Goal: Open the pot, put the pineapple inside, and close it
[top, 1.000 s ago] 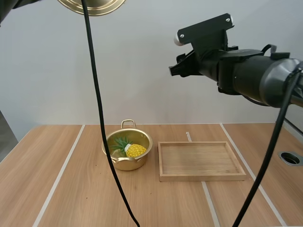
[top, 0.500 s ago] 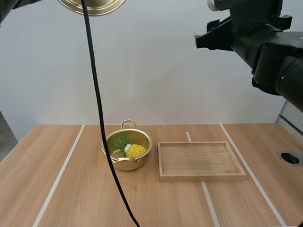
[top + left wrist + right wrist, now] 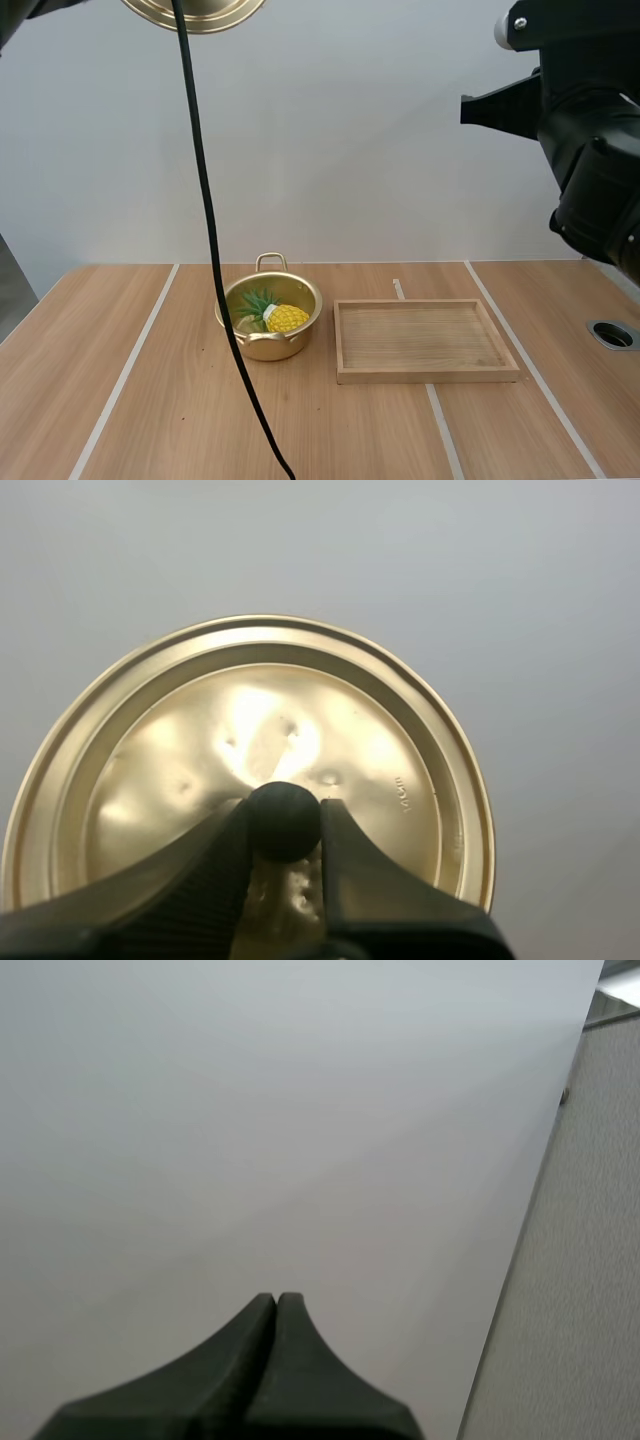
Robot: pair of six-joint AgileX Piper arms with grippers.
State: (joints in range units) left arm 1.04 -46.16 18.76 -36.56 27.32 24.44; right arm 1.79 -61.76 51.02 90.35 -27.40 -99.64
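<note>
A gold pot [image 3: 268, 318] stands open on the table left of centre. A yellow pineapple [image 3: 283, 318] with green leaves lies inside it. The gold lid [image 3: 195, 12] hangs high above the table at the left. In the left wrist view my left gripper [image 3: 284, 822] is shut on the black knob [image 3: 283, 820] of the lid [image 3: 380, 740]. My right gripper [image 3: 276, 1305] is shut on nothing, its fingers together as one wedge against a plain wall. The right arm [image 3: 590, 150] is raised high at the right.
A wooden tray [image 3: 425, 340] with nothing in it lies just right of the pot. A round hole [image 3: 612, 334] sits in the table near its right edge. Pale strips run across the wooden tabletop [image 3: 150, 420].
My right arm has swung up and to the right, away from the middle, and its gripper has shut. The lid, pot and pineapple have not moved.
</note>
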